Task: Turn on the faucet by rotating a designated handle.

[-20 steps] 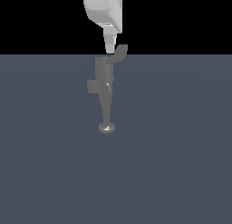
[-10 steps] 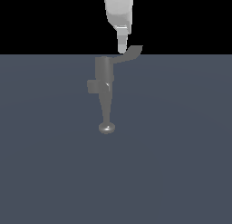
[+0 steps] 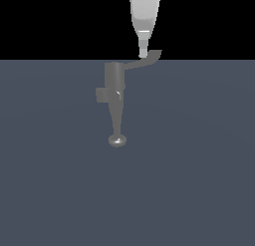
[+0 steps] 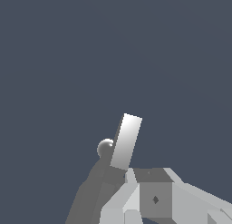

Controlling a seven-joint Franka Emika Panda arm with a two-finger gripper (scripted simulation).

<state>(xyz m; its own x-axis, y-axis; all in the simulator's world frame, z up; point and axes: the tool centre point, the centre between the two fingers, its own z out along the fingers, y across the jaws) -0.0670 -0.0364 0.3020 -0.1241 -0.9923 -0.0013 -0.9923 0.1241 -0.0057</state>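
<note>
Since a second ago the gripper (image 3: 143, 54) has shifted toward the exterior view's right, and the handle (image 3: 144, 61) has swung with it, now reaching further out sideways from the top of the faucet (image 3: 115, 98). Exterior view: faucet stands mid-frame on the grey floor (image 3: 199, 165), cylinder body with a side stub on the exterior view's left, tapering down to a round disc end. Handle's long axis runs from the cylinder top out to the exterior view's right, flared tip up. Gripper tip sits just beside the flared tip, touching or nearly so, on its faucet-facing side; judged, more turn means pushing the tip on round the cylinder axis. Wrist view: the bright handle (image 4: 125, 142) sticks out over the faucet (image 4: 97, 182), whose round end shows just beside it. Cannot tell whether the fingers are spread or closed; nothing looks clamped between them.
</note>
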